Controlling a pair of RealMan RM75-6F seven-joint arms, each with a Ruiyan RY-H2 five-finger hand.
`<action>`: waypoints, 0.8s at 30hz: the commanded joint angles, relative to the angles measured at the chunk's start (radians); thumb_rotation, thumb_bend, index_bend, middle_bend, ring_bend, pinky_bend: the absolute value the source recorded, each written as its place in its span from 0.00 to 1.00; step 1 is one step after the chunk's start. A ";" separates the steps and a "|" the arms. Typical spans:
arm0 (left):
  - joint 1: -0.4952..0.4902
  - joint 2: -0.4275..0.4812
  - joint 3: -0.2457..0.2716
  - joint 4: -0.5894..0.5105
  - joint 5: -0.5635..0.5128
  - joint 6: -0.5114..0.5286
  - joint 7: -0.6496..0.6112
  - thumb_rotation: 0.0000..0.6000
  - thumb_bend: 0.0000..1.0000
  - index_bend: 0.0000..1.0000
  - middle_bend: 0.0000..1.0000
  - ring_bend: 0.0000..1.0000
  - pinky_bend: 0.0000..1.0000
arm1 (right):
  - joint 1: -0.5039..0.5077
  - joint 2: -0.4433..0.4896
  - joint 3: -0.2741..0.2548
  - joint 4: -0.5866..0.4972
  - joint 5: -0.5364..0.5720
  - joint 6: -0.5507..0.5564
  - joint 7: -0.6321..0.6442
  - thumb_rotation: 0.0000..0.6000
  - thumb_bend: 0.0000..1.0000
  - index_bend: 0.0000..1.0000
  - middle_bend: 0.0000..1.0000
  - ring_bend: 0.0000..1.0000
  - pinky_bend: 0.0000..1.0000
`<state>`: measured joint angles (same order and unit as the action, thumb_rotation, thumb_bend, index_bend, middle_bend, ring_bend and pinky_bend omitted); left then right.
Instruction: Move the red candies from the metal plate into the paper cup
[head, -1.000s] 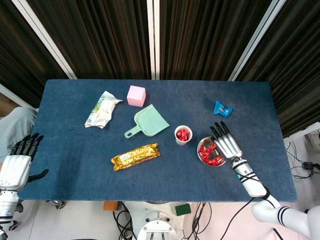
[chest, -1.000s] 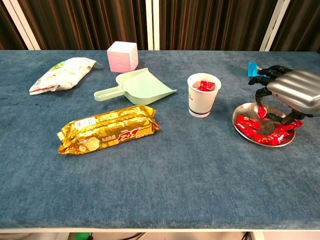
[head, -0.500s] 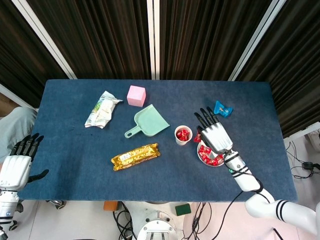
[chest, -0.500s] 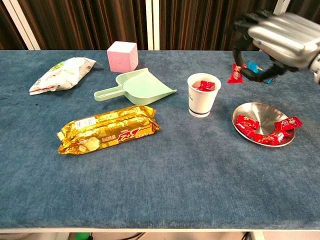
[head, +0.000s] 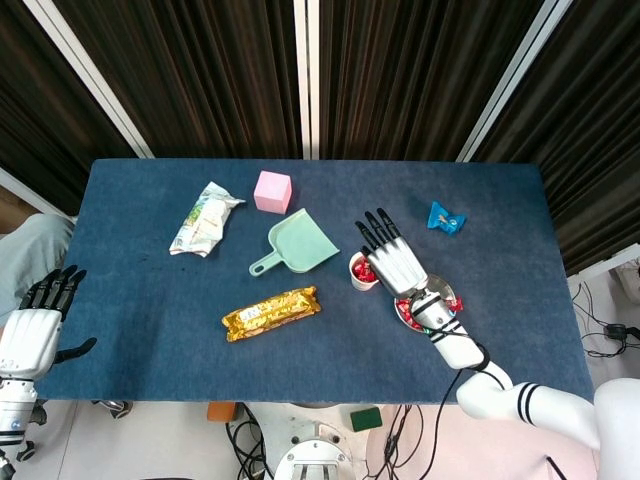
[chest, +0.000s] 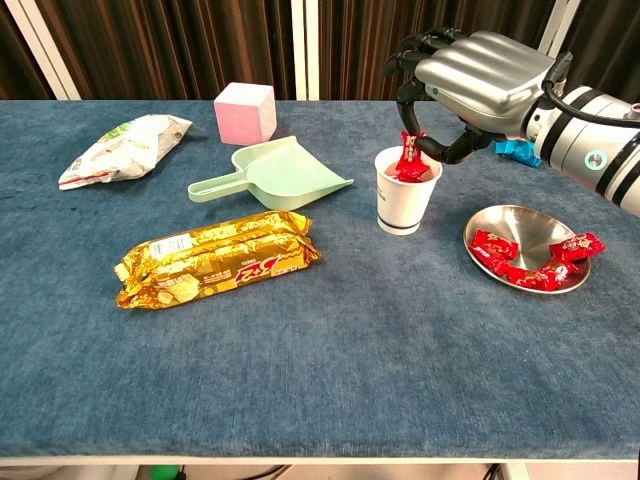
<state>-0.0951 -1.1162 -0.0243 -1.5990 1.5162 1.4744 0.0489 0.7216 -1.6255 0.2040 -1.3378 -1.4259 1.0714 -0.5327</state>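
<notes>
A white paper cup (chest: 405, 201) (head: 360, 280) stands mid-table with red candies inside. My right hand (chest: 470, 85) (head: 393, 260) hovers right over it and pinches a red candy (chest: 410, 153) just above the cup's mouth. To the right of the cup lies the metal plate (chest: 520, 226) (head: 452, 298) with several red candies (chest: 528, 267) along its front rim; in the head view my arm covers most of it. At the table's left edge my left hand (head: 35, 325) stays off the surface, fingers spread and holding nothing.
A gold biscuit pack (chest: 215, 258) lies front left. A green dustpan (chest: 275, 175) and a pink cube (chest: 244, 111) sit behind it. A white snack bag (chest: 122, 145) is far left, and a blue wrapped sweet (head: 445, 218) lies behind the plate.
My right hand rose from the plate with one red candy and swung left, ending over the cup. The left hand stayed still.
</notes>
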 joint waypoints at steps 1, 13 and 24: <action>0.000 0.000 0.000 0.000 0.002 0.002 -0.001 1.00 0.09 0.07 0.05 0.01 0.14 | 0.001 0.004 -0.002 -0.006 0.012 -0.006 -0.009 1.00 0.42 0.35 0.09 0.00 0.00; 0.007 0.001 0.002 -0.002 0.007 0.017 -0.001 1.00 0.10 0.07 0.05 0.01 0.14 | -0.101 0.117 -0.089 -0.101 -0.064 0.130 0.068 1.00 0.38 0.20 0.09 0.00 0.00; 0.008 -0.001 0.005 -0.008 0.014 0.018 0.010 1.00 0.10 0.07 0.05 0.01 0.14 | -0.264 0.212 -0.227 -0.059 -0.036 0.158 0.138 1.00 0.38 0.32 0.08 0.00 0.00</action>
<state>-0.0872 -1.1171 -0.0198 -1.6058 1.5301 1.4929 0.0579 0.4681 -1.4149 -0.0162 -1.4110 -1.4743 1.2386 -0.4059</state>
